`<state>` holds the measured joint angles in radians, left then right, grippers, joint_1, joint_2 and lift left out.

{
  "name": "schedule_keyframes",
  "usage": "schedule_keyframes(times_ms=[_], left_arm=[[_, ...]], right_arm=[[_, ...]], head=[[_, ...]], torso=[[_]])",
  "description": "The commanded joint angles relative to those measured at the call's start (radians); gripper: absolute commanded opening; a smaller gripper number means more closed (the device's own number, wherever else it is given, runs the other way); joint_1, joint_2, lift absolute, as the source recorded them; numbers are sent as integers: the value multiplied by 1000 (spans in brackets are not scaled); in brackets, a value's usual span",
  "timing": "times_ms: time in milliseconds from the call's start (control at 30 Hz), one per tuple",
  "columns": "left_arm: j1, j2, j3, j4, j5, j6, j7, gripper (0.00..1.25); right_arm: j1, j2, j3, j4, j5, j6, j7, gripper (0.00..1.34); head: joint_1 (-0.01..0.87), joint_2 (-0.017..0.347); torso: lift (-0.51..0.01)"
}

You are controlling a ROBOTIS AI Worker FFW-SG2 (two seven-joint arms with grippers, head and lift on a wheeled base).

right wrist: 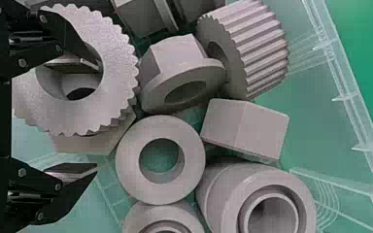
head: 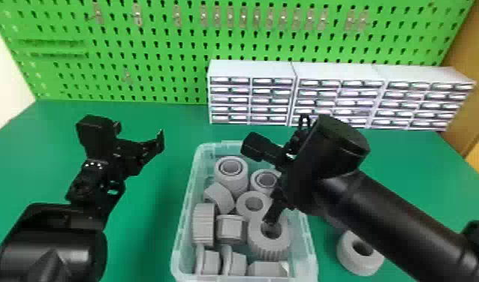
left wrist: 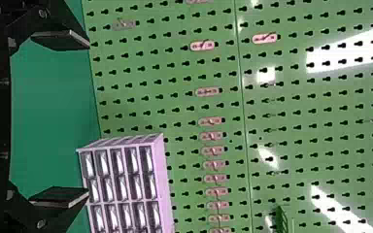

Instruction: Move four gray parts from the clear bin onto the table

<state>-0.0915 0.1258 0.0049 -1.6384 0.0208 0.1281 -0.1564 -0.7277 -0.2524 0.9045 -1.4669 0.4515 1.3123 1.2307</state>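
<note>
Gaping: left tool (head: 139,134), right tool (head: 276,204) at clear bin (head: 180,240); one gray part (head: 349,258) on table (head: 167,120).

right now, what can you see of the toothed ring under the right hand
The toothed ring is gray and plastic-looking, ribbed round its outside, with a wide round hole facing up. It lies in the right half of the clear bin, partly over a flat-sided gray part. One finger of the right hand is at its hole; contact is unclear.
</note>
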Motion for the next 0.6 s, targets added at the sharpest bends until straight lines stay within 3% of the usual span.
schedule_keyframes(times_ms=[0, 567], left_arm=[[-2, 0, 1, 2, 2, -4, 0, 1042], [-1, 0, 9, 2, 4, -7, 0, 1042]], right_arm=[[5, 5, 2, 11, -1, -5, 0, 807], [13, -1, 10, 30, -4, -10, -2, 807]], head=[[678, 34], [678, 34]], torso=[[-50], [-50]])
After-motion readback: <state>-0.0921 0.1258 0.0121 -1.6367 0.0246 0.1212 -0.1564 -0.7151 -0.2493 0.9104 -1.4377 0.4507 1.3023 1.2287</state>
